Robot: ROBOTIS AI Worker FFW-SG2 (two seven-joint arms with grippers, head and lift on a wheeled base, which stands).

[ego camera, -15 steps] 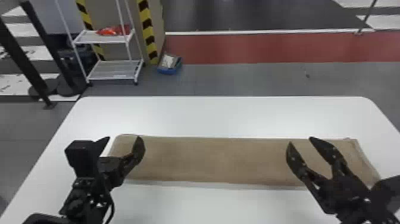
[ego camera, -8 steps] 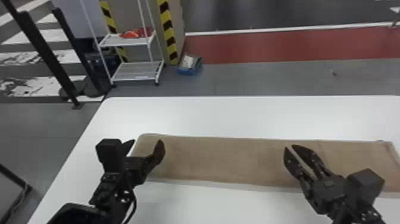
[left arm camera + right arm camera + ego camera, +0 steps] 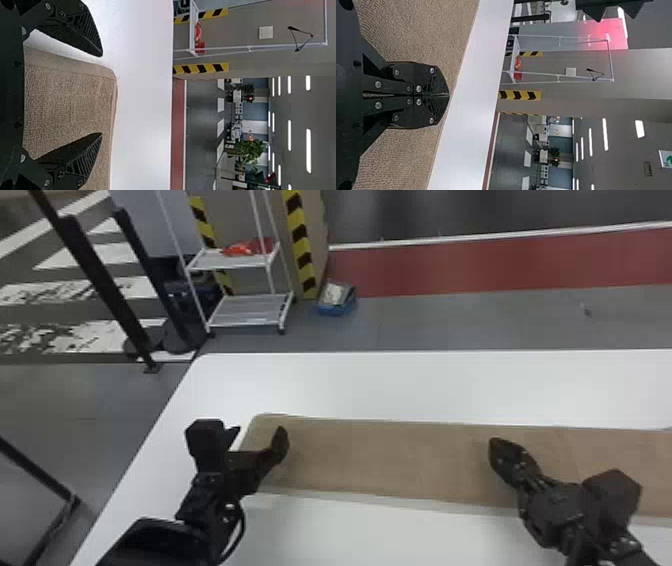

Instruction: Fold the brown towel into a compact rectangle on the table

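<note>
Spread wide on the left gripper (image 3: 258,433): a pair of black jaws astride the short left end of the brown towel (image 3: 390,455), one just past the edge above the white bench (image 3: 450,385), the other over the cloth. Seen the same way in the left wrist view, wide apart on the left gripper (image 3: 101,93), near a rounded corner of the towel.

Pressed together tip to tip on the right gripper (image 3: 499,444), over the cloth, well apart from the left pair. In the right wrist view, flat against each other on the right gripper (image 3: 449,95), pointing toward one long edge of the towel, with white bench just beyond. Cannot tell about contact with the cloth on either side.

Under both pairs, laid out flat in a long, narrow strip across the bench, parallel to the far edge: the towel, running out of the head view at the right.

Past the far edge, on a grey floor: a white rack (image 3: 250,310) with red items (image 3: 245,248) on the upper shelf, a blue box (image 3: 336,309) just beside, and a yellow-and-black striped post (image 3: 300,240) behind. Farther right, a red floor band (image 3: 475,265); toward the left, black posts (image 3: 100,275) on round bases.
</note>
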